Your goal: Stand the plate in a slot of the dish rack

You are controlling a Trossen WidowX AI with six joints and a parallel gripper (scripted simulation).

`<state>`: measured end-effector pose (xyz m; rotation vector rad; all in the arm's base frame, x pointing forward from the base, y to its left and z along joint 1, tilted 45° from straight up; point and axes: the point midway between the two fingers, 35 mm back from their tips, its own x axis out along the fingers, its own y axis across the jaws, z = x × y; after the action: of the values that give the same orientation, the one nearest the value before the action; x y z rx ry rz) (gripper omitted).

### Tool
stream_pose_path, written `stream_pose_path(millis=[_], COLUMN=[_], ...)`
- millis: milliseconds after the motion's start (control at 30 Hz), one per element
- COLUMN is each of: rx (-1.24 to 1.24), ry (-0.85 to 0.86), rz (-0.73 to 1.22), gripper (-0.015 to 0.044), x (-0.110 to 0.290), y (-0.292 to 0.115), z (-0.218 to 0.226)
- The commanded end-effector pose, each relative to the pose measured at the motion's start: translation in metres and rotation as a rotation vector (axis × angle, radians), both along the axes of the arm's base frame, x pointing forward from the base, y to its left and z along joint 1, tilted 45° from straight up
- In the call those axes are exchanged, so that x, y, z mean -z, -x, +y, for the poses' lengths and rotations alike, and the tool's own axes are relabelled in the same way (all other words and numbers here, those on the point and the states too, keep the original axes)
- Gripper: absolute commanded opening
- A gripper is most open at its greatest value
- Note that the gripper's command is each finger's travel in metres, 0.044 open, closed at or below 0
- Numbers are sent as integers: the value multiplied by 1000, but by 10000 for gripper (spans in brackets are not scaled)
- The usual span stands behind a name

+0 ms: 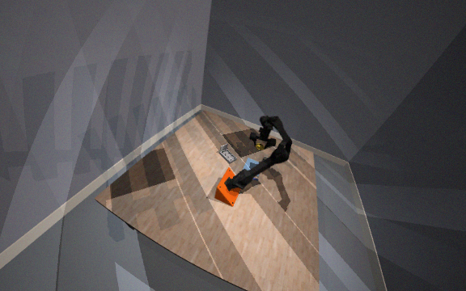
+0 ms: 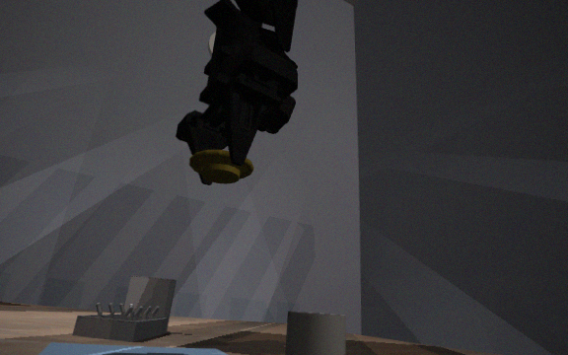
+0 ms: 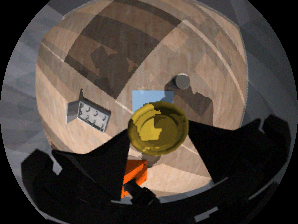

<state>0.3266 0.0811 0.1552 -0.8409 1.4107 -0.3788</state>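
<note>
The yellow round plate [image 1: 260, 146] [image 2: 221, 174] [image 3: 159, 131] is held high above the table between the two black fingers, roughly level and slightly tilted, with its foot facing down. My gripper [image 2: 223, 169] [image 3: 157, 128] is shut on it, the fingers gripping opposite sides of its rim. The grey dish rack [image 1: 229, 156] [image 2: 108, 327] [image 3: 73, 111] stands on the table, far below and to the left of the gripper in the exterior view. Short pegs rise from its tray in rows, and a taller panel stands at one end. Its slots hold no plate.
A grey cylinder [image 2: 316, 335] [image 3: 182, 81] stands on the table, right of the rack. A light blue flat sheet [image 1: 251, 162] [image 2: 87, 348] [image 3: 152, 97] lies between the rack and the grey cylinder. Walls surround the table.
</note>
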Motion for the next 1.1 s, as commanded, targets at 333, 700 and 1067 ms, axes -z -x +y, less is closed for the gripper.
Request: stream_pose_path(millis=[333, 700, 1067], rx=[287, 455, 440], ry=[-75, -91, -147], rz=[-235, -380, -193], gripper=[0, 0, 0], x=[49, 75, 97], y=[53, 89, 90], z=[51, 68, 55])
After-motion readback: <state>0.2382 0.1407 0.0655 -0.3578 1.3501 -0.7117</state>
